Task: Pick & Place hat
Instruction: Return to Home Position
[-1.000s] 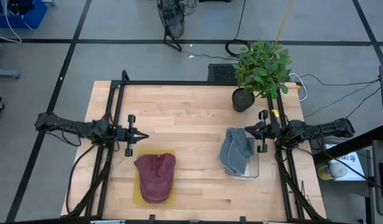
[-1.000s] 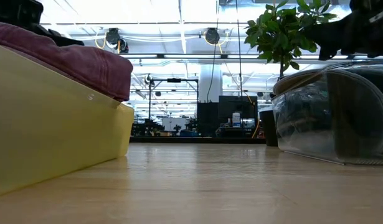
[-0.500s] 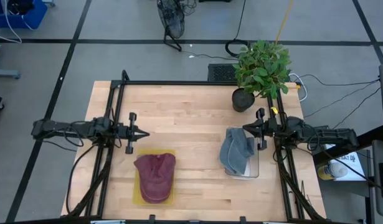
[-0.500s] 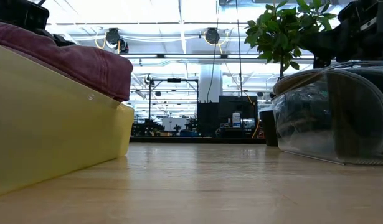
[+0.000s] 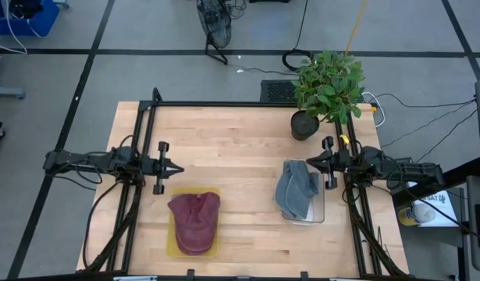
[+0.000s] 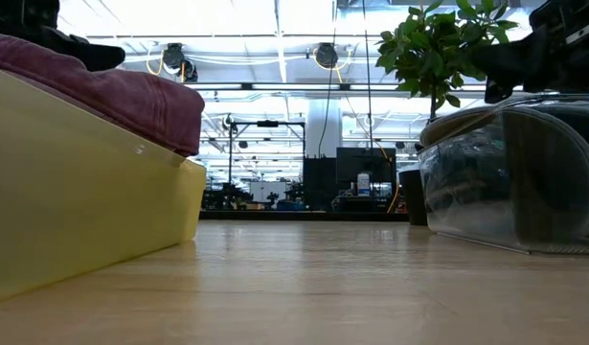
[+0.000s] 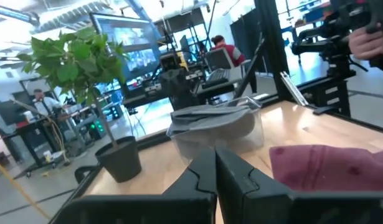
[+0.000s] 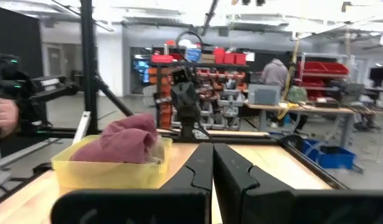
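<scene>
A maroon hat (image 5: pixel 195 221) lies crown up in a shallow yellow tray (image 5: pixel 171 247) near the table's near edge, left of centre. A grey hat (image 5: pixel 296 191) sits in a clear container (image 5: pixel 318 214) on the right; its folds hang over the container's left rim. My left gripper (image 5: pixel 179 168) hovers shut above the table just beyond the tray, pointing right. My right gripper (image 5: pixel 308 162) hovers shut just beyond the container, pointing left. The left wrist view shows shut fingers (image 7: pixel 215 152), the grey hat (image 7: pixel 210 118) and the maroon hat (image 7: pixel 328 165). The right wrist view shows shut fingers (image 8: pixel 212 148) and the maroon hat (image 8: pixel 122 140).
A potted plant (image 5: pixel 327 84) stands at the table's far right corner, its dark pot (image 5: pixel 304 125) just beyond my right gripper. Black frame rails (image 5: pixel 224 104) run along the far edge and both sides. Bare wood (image 5: pixel 240 156) lies between the two grippers.
Both arms have shifted only a little in place above the table. Both grippers stay shut. The two hats, the tray and the container have not moved.
</scene>
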Motion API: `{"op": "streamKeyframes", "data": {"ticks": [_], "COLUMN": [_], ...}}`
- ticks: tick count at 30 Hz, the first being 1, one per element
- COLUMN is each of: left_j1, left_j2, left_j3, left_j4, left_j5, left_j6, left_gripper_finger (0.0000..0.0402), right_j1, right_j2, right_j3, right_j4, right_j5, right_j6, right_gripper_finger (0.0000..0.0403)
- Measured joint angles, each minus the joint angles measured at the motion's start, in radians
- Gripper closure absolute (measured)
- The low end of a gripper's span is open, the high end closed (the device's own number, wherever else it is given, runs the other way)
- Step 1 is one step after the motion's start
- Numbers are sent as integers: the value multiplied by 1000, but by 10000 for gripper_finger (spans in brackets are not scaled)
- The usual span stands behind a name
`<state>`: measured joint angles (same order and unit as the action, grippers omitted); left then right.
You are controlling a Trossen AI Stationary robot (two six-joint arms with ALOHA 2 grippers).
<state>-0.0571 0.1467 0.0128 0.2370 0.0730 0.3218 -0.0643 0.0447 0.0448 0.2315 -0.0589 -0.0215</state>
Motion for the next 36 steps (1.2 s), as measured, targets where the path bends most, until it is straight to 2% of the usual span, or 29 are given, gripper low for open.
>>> {"op": "streamKeyframes", "data": {"ticks": [3,12,18,28,36], "left_j1": [-10,-12,-12,-12,-12], "left_j2": [-52,-136,-136,-136,-133], "left_j3": [0,0,0,1,1], "left_j4": [-43,-210,-218,-223,-223], "left_j5": [-29,-49,-48,-48,-73], "left_j6": [13,-41,-43,-42,-72], "left_gripper_finger": [399,399,400,399,376], "right_j1": [1,-1,-2,-2,-2], "right_j2": [-44,-39,-41,-41,-41], "right_j3": [0,-31,-31,-31,-31], "right_j4": [-45,-43,-56,-57,-57], "right_j5": [-23,-16,33,35,35], "right_j6": [-15,-15,13,-12,-69], "right_gripper_finger": [403,403,403,403,403]}}
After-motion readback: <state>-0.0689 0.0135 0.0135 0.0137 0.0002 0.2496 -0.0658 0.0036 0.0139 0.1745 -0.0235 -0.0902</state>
